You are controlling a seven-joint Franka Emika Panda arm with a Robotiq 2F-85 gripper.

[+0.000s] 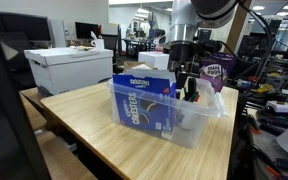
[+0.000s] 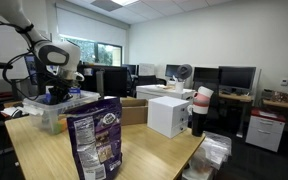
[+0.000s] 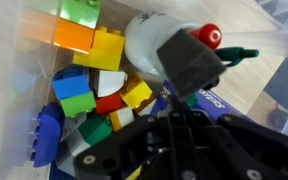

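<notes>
My gripper point(image 1: 187, 88) hangs inside a clear plastic bin point(image 1: 196, 130) on the wooden table; it also shows in an exterior view, gripper point(image 2: 56, 92), bin point(image 2: 50, 118). In the wrist view the gripper point(image 3: 170, 96) has its jaws shut together, with nothing visible between them. Just beyond the tips lies a white mug point(image 3: 152, 42) with pens in it, among them a red and a green one point(image 3: 212, 36). Toy blocks fill the bin floor: yellow point(image 3: 106, 47), orange point(image 3: 72, 37), green point(image 3: 79, 10), blue point(image 3: 72, 92). A blue snack box point(image 1: 144, 106) stands against the bin's near wall.
A purple snack bag point(image 2: 96, 142) stands on the table, seen behind the bin as the purple bag point(image 1: 216, 72). A white box point(image 1: 69, 68) sits on a neighbouring desk. Office desks, monitors and chairs surround the table.
</notes>
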